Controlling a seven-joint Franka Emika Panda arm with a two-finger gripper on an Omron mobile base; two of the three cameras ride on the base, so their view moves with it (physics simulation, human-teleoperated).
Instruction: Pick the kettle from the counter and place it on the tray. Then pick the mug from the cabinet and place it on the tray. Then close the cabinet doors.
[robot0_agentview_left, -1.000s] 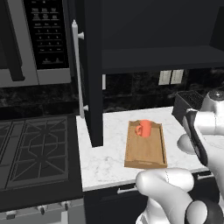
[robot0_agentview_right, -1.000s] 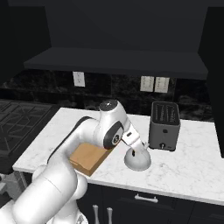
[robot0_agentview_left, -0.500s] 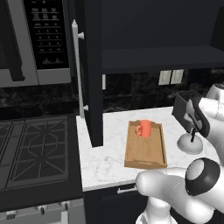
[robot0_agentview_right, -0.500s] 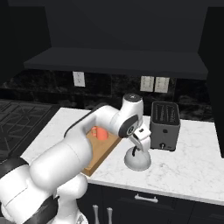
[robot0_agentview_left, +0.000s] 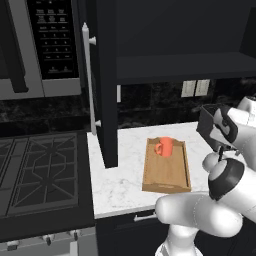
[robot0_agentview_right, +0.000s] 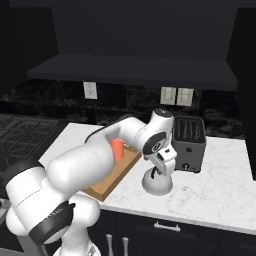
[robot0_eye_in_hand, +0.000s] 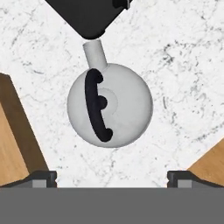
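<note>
1. The gripper (robot0_eye_in_hand: 112, 177) hangs right over the kettle (robot0_eye_in_hand: 109, 105) and looks straight down at it.
2. Its two fingertips (robot0_eye_in_hand: 41, 178) are wide apart, one on each side, and hold nothing.
3. The kettle sits on the white counter (robot0_eye_in_hand: 175, 65), and is not on the tray yet.
4. It is round and grey, with a black handle across its top.
5. Its spout points at the dark toaster (robot0_agentview_right: 188, 143), which stands just beside it.
6. The wooden tray (robot0_agentview_left: 167, 167) lies on the counter, near the kettle.
7. The orange mug (robot0_agentview_left: 164, 146) stands upright in the tray, at its far end.
8. The cabinet (robot0_agentview_left: 180, 67) above the counter is open.
9. Its left door (robot0_agentview_left: 102, 80) swings out toward the robot, with a long silver handle (robot0_agentview_left: 90, 80) on it.
10. A microwave (robot0_agentview_left: 42, 47) hangs left of the door, and a black stove (robot0_agentview_left: 37, 175) is below it.
</note>
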